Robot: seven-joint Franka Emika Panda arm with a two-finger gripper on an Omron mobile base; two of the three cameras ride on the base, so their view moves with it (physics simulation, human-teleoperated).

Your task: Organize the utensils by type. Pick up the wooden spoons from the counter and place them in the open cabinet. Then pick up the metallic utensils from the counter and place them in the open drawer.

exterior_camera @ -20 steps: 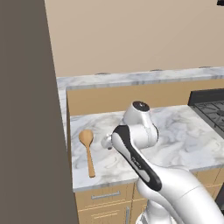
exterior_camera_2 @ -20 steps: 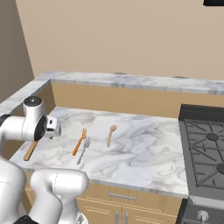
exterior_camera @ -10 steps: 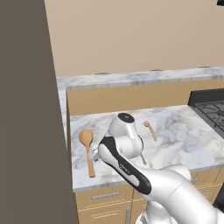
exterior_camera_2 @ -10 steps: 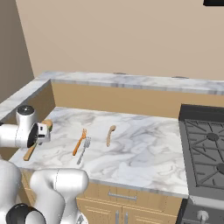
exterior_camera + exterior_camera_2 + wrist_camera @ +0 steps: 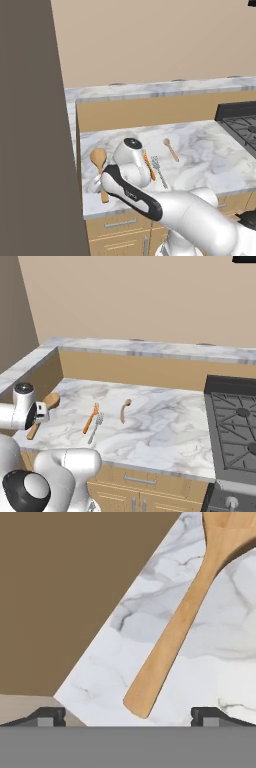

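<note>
The large wooden spoon (image 5: 99,160) lies at the left end of the marbled counter (image 5: 200,150), its bowl away from the front edge. My gripper (image 5: 42,413) hovers open just above the spoon's handle (image 5: 33,431). In the hand view the handle (image 5: 172,634) runs diagonally, and its end lies between my spread fingertips (image 5: 48,717), untouched by either; the gripper (image 5: 129,718) holds nothing. The shorter curved wooden spoon (image 5: 124,410) lies mid-counter. The slim silver fork (image 5: 96,426) rests beside an orange-handled utensil (image 5: 90,417).
A tall dark-brown panel (image 5: 35,125) stands hard against the counter's left end, close to the spoon. A raised marble ledge (image 5: 150,348) runs along the back. The black stove (image 5: 235,431) sits to the right.
The arm has swung left and lowered over the large wooden spoon's handle. The jaws have stayed open. The utensils have not moved.
</note>
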